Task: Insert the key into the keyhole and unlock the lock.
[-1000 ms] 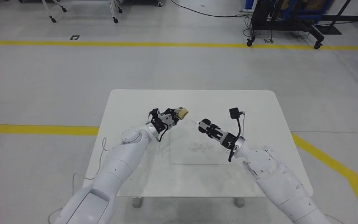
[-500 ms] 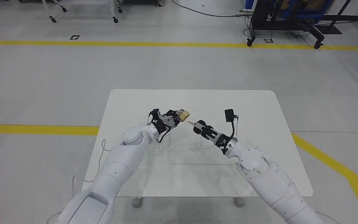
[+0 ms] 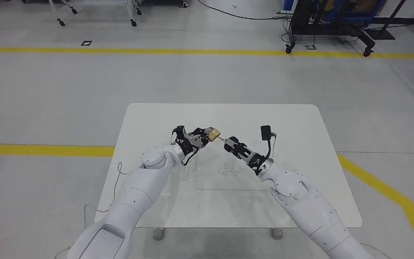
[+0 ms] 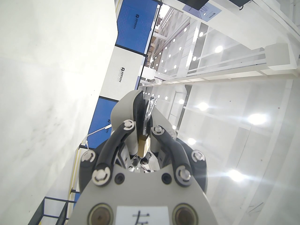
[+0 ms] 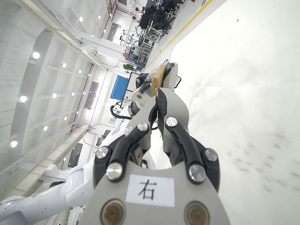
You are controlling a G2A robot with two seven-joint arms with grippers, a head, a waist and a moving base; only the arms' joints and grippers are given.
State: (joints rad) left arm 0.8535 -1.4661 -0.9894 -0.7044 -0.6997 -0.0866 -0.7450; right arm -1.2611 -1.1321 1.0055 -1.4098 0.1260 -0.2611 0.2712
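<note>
Left jaws are clamping the lock (image 3: 211, 133), right jaws are pinching the key (image 3: 220, 138) at its keyhole; slight misalignment is risking jamming or a slipped grip.

The lock (image 3: 212, 134) has a yellow, brass-like metal body with a dull sheen, and its shackle (image 4: 150, 105) is bright polished metal. The jaws look like matt grey plastic, with black ribbed pads (image 5: 161, 108) and shiny metal screws (image 5: 171, 121). The white bench (image 3: 162, 123) is smooth and matt, scuffed at five o'clock from the lock.
</note>
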